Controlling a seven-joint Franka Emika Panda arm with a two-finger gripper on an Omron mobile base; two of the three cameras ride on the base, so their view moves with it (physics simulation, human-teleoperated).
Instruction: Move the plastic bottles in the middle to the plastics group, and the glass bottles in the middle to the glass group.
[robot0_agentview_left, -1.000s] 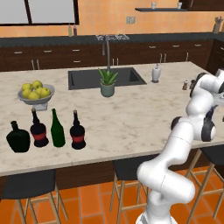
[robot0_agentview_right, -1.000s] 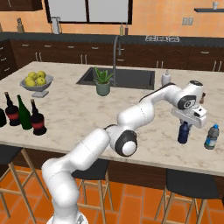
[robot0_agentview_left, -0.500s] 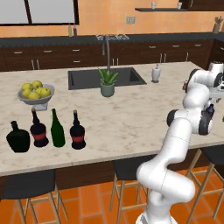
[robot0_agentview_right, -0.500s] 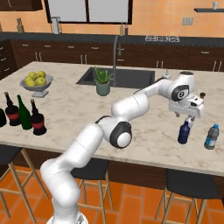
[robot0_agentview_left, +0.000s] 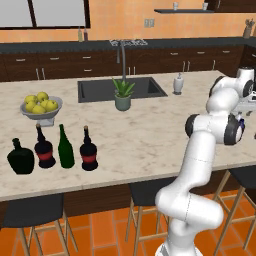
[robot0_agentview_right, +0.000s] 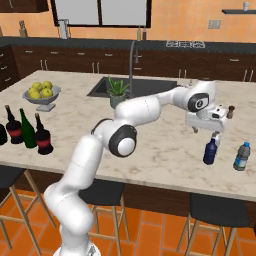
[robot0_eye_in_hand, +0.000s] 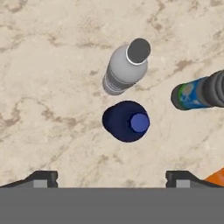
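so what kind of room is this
A simulated home kitchen, by the look of it: a marble-look island counter with a built-in sink and tall faucet, dark wood cabinets along the back wall, and bar stools tucked under the island.

dark-blue bottle (robot0_eye_in_hand: 126, 121) with a lighter blue cap, clear greyish bottle (robot0_eye_in_hand: 125, 68) with a dark-topped pale cap, beige marble-veined counter (robot0_eye_in_hand: 52, 65), green wine bottle (robot0_agentview_left: 65, 147), red labels on the round dark bottles (robot0_agentview_left: 89, 151), yellow lemons (robot0_agentview_left: 41, 102)
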